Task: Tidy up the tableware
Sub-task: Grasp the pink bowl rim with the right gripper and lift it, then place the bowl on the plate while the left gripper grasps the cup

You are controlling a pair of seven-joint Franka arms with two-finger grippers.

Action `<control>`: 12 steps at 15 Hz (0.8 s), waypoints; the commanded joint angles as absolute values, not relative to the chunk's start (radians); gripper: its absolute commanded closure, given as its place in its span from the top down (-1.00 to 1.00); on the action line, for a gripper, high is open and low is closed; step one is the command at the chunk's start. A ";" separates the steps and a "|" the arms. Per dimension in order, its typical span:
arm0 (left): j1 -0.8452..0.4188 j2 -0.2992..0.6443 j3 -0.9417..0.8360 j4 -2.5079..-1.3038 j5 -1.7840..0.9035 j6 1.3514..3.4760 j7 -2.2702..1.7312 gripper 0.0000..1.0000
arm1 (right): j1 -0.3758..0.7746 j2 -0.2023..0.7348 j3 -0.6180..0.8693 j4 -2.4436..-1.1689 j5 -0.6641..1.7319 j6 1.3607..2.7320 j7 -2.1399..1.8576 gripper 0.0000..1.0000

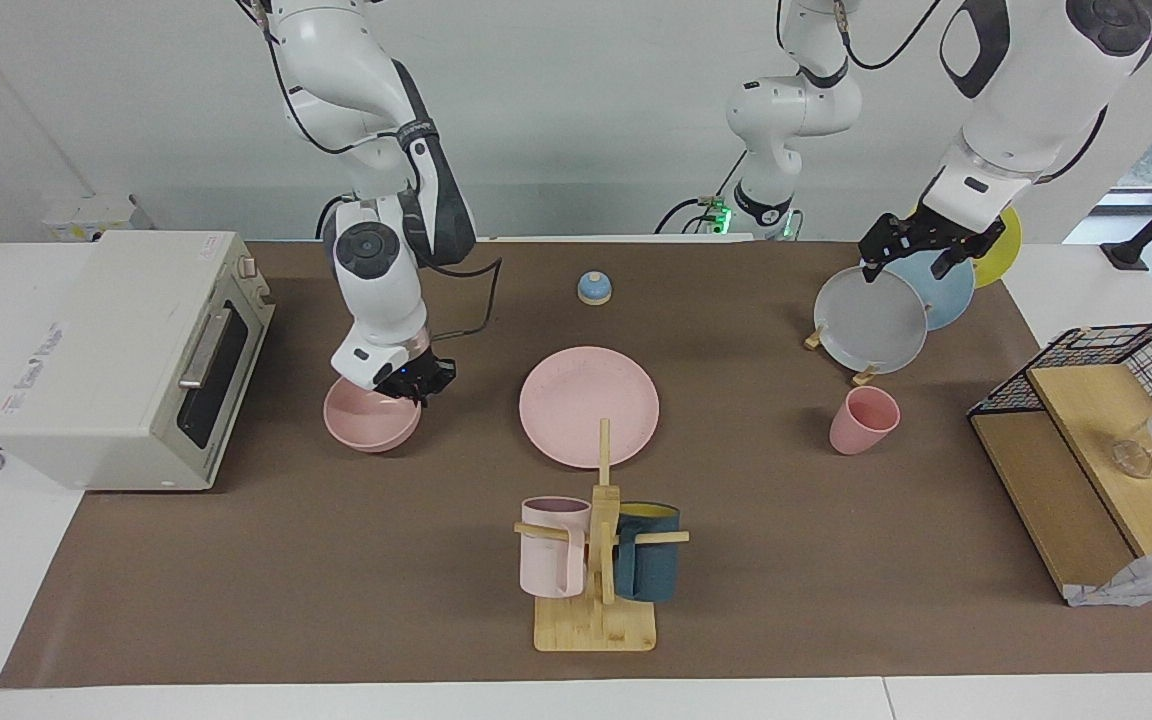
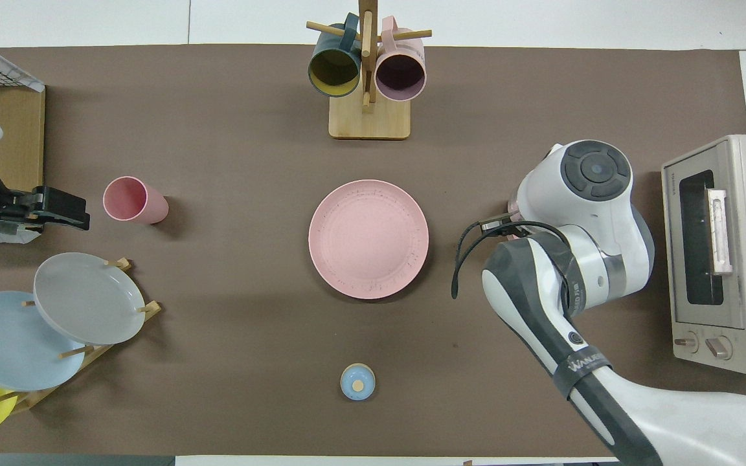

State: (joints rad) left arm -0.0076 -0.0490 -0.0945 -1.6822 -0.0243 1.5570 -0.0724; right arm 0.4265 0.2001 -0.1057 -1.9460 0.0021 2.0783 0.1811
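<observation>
The pink plate [image 1: 588,405] [image 2: 368,239] lies flat at the table's middle. The pink bowl [image 1: 371,417] stands upright on the table between the plate and the toaster oven; the right arm hides it in the overhead view. My right gripper [image 1: 421,385] is down at the bowl's rim, on the side toward the plate. The pink cup [image 1: 863,420] [image 2: 133,200] stands upright toward the left arm's end, beside the plate rack. My left gripper [image 1: 906,268] [image 2: 81,217] is open and empty, raised over the table by the rack and the cup.
A toaster oven [image 1: 126,355] stands at the right arm's end. A wooden mug rack [image 1: 598,560] with a pale pink and a teal mug stands farther out than the plate. A rack holds grey [image 1: 871,320], blue and yellow plates. A small blue bell [image 1: 594,288] and a wire shelf [image 1: 1096,440] also stand here.
</observation>
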 commanded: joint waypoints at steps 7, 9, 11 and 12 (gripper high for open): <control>-0.002 0.105 -0.090 -1.694 -0.011 1.765 -0.083 1.00 | 0.741 0.561 -0.107 -1.361 0.014 1.863 0.725 -1.00; -0.012 0.188 -0.091 -1.697 -0.014 1.842 -0.083 1.00 | 0.750 0.560 -0.089 -1.370 0.017 1.916 0.769 -1.00; -0.014 0.248 -0.091 -1.697 -0.015 1.903 -0.083 1.00 | 0.750 0.560 -0.080 -1.397 0.018 1.969 0.770 -1.00; -0.012 0.255 -0.091 -1.697 -0.015 1.905 -0.083 1.00 | 0.752 0.560 -0.078 -1.408 0.018 1.985 0.770 -1.00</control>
